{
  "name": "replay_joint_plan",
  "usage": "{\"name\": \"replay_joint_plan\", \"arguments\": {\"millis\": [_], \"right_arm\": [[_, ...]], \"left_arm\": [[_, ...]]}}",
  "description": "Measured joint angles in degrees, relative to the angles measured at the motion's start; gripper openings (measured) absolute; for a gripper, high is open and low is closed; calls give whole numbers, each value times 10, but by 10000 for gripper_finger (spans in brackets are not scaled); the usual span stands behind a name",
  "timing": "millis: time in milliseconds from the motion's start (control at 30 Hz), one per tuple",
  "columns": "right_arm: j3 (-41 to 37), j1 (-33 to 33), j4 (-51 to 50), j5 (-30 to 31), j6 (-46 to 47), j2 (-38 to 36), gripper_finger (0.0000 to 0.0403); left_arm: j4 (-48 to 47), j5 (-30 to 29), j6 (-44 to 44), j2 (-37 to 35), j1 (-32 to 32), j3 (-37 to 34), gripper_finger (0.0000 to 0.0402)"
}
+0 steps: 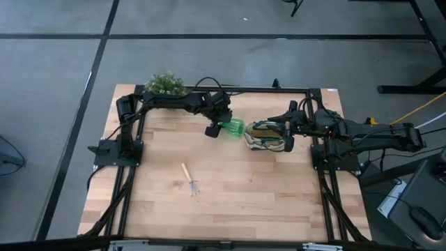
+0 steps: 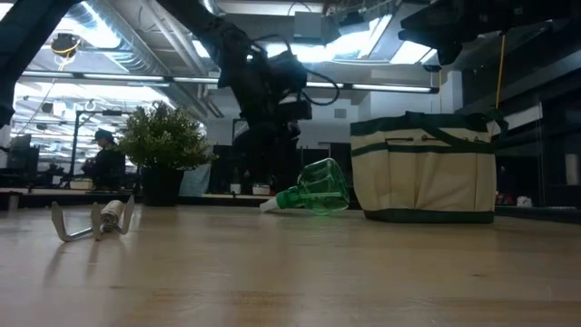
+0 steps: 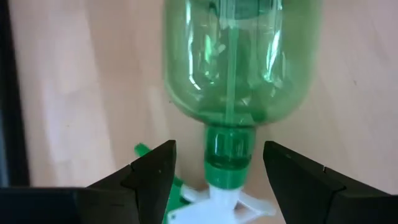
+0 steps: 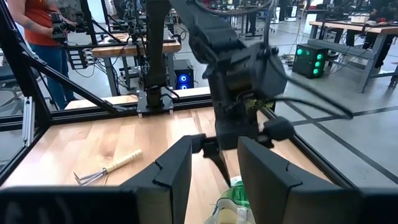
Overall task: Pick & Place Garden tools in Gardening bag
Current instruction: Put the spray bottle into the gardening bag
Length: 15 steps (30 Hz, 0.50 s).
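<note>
A bright green clear plastic spray bottle (image 1: 234, 127) lies on its side on the table just left of the gardening bag (image 1: 268, 137), a beige tote with dark green trim that stands upright (image 2: 425, 168). My left gripper (image 3: 217, 155) is open and low at the table, with one finger on each side of the bottle's neck (image 3: 229, 149), apart from it. My right gripper (image 4: 214, 165) is open and empty above the bag's right end (image 1: 287, 132). A wood-handled mini rake (image 1: 189, 180) lies flat on the table nearer the front. No other tools show.
A bushy potted plant (image 1: 166, 84) stands at the far left corner. Black frame rails (image 1: 132, 174) run along the table's left, right and far edges. Bare wood lies around the rake and toward the near edge. A person (image 4: 43, 25) stands in the room beyond the table.
</note>
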Motion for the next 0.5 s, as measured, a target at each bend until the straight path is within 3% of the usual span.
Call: {"name": "replay_joint_plan", "arguments": {"millis": [267,500], "right_arm": [[0,0,0,0,0,0,135],[0,0,0,0,0,0,135]], "left_arm": [[74,2,-4,2,-1,-54,239],[101,0,-26,33,-9,-60,239]]}}
